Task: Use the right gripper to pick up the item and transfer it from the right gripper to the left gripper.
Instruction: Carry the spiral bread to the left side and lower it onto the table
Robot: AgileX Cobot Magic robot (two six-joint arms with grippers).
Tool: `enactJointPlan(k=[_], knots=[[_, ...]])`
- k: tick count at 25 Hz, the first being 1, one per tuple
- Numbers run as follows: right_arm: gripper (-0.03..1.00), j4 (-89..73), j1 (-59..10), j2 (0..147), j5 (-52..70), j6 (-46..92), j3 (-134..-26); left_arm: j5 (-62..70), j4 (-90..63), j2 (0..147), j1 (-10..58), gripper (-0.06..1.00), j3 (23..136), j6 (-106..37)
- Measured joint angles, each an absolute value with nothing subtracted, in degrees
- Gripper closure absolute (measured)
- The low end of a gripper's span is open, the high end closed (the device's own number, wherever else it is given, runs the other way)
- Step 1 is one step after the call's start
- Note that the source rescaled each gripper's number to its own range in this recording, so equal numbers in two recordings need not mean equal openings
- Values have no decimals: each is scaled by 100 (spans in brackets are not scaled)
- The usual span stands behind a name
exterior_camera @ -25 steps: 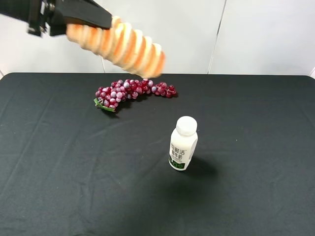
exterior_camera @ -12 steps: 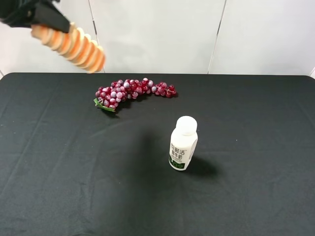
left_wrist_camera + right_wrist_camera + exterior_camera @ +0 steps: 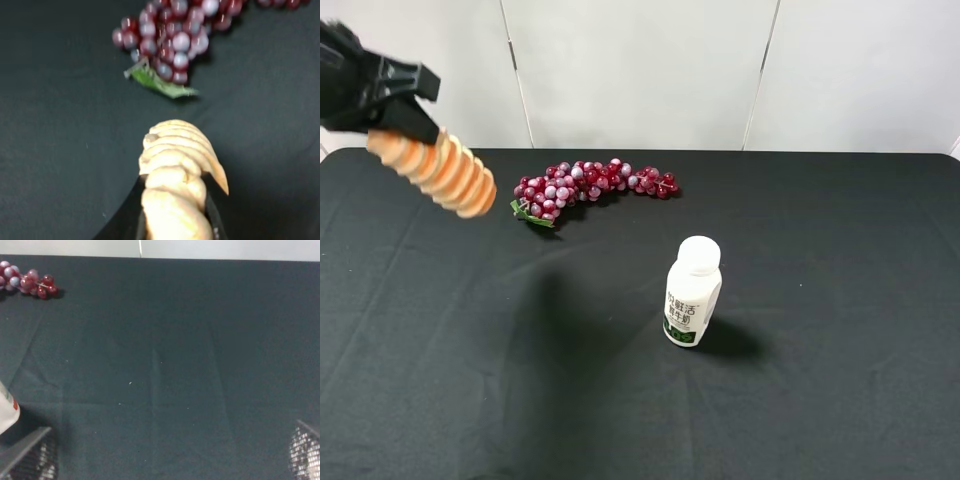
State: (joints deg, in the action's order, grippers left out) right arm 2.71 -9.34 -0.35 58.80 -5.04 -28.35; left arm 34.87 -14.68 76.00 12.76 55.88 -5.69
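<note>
The item, a golden-tan spiral bread roll (image 3: 435, 170), hangs in the air over the table's far left, slanting down to the right. My left gripper (image 3: 405, 125) is shut on its upper end. In the left wrist view the roll (image 3: 175, 170) sticks out from between the black fingers (image 3: 125, 220) toward the grapes. My right gripper (image 3: 172, 427) is out of the exterior high view. Its own wrist view shows both fingertips (image 3: 30, 450) far apart, open, with only black cloth between them.
A red grape bunch (image 3: 590, 185) lies at the back of the black table (image 3: 820, 400), just right of the roll's free end. A white milk bottle (image 3: 692, 292) stands upright near the middle, and its edge (image 3: 6, 412) shows in the right wrist view.
The left gripper has carried the roll leftward and down, from above the grapes to the far left of the table. Grapes and bottle have not moved.
</note>
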Motion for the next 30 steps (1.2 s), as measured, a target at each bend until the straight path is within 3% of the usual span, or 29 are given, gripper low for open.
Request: enactJointPlan(k=[11, 19, 30], knots=[[-3, 266, -934, -35, 5880, -504, -2835, 4171, -4320, 8954, 621, 94, 5579, -3190], [-3, 266, -934, -35, 5880, -504, -2835, 4496, -4691, 9659, 58, 94, 5579, -3803], [-3, 266, -934, -35, 5880, -504, -2835, 4628, -4929, 10213, 17, 94, 5579, -4170]])
